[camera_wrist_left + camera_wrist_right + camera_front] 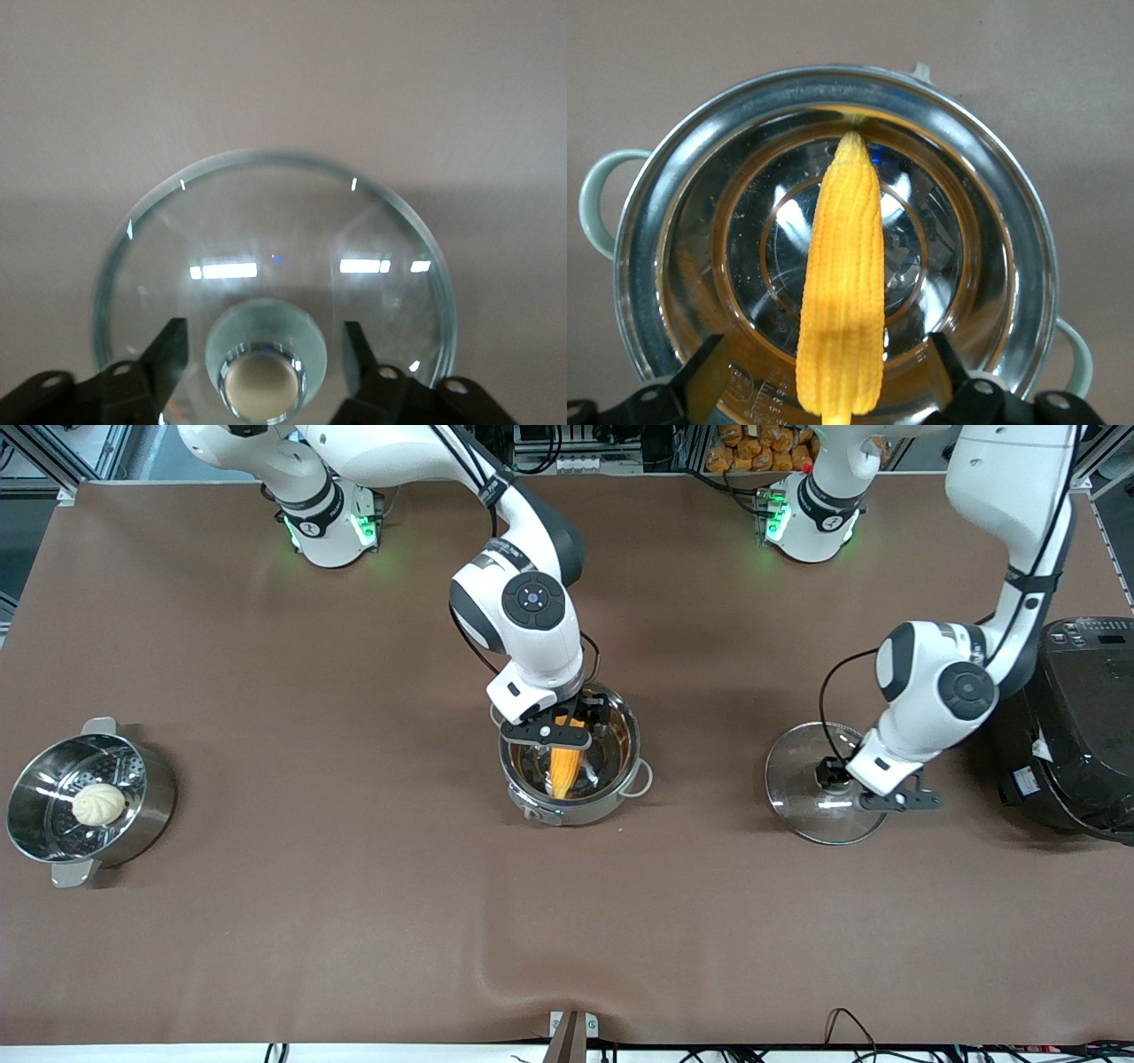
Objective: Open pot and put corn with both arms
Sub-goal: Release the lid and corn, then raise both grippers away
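Note:
The steel pot [586, 812] stands uncovered at the table's middle; it also shows in the right wrist view [1028, 230]. The corn [565, 766] leans inside it, tip against the wall [843, 283]. My right gripper [567, 731] hovers over the pot, open, its fingers [709, 367] apart from the cob on both sides [830, 367]. The glass lid [802, 779] lies flat on the table toward the left arm's end. My left gripper [837, 775] is just over it, open, with fingers [173, 350] on either side of the cream knob [263, 381], not touching it.
A perforated steamer pot [152, 808] holding a white bun [98, 803] stands at the right arm's end. A big black cooker [1072, 726] stands at the left arm's end, close beside the left arm's wrist.

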`<move>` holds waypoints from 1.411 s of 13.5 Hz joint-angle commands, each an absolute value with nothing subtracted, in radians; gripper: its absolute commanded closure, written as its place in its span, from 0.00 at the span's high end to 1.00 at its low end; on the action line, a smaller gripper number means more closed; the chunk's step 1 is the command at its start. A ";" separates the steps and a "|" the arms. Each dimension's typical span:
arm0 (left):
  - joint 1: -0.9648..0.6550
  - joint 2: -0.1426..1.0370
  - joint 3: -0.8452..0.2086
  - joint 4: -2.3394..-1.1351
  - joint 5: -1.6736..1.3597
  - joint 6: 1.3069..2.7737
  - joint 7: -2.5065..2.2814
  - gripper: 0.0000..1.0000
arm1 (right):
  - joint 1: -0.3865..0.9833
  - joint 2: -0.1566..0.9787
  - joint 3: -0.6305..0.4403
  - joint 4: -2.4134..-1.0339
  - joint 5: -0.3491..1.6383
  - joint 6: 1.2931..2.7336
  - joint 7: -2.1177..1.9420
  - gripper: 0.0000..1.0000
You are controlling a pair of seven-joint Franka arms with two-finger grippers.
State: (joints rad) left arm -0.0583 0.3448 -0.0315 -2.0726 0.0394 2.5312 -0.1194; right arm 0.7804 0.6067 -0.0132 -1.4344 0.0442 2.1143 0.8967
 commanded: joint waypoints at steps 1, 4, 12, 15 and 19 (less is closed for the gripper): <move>-0.026 0.284 -0.044 -1.862 0.045 2.291 -0.103 1.00 | 0.727 0.536 -0.009 -1.430 0.031 2.000 0.887 1.00; -0.034 0.278 -0.054 -1.608 0.011 2.018 -0.107 1.00 | 0.622 0.445 -0.008 -1.434 0.043 1.875 0.785 1.00; -0.032 0.135 -0.055 -1.440 0.005 1.557 -0.123 1.00 | 0.261 0.073 -0.012 -1.659 0.049 1.687 0.332 1.00; -0.034 0.109 -0.067 -1.445 0.008 1.536 -0.121 1.00 | 0.140 -0.041 -0.012 -1.752 0.043 1.674 0.298 1.00; -0.026 0.077 -0.069 -1.477 0.002 1.536 -0.103 1.00 | 0.060 -0.040 -0.012 -1.688 0.043 1.660 0.133 1.00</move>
State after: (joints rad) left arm -0.0384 0.1252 -0.0644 -1.4336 0.0247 1.5430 -0.1187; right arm 0.0931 -0.0348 -0.0334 -1.6982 0.0402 1.6555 0.1749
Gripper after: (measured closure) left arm 0.000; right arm 0.000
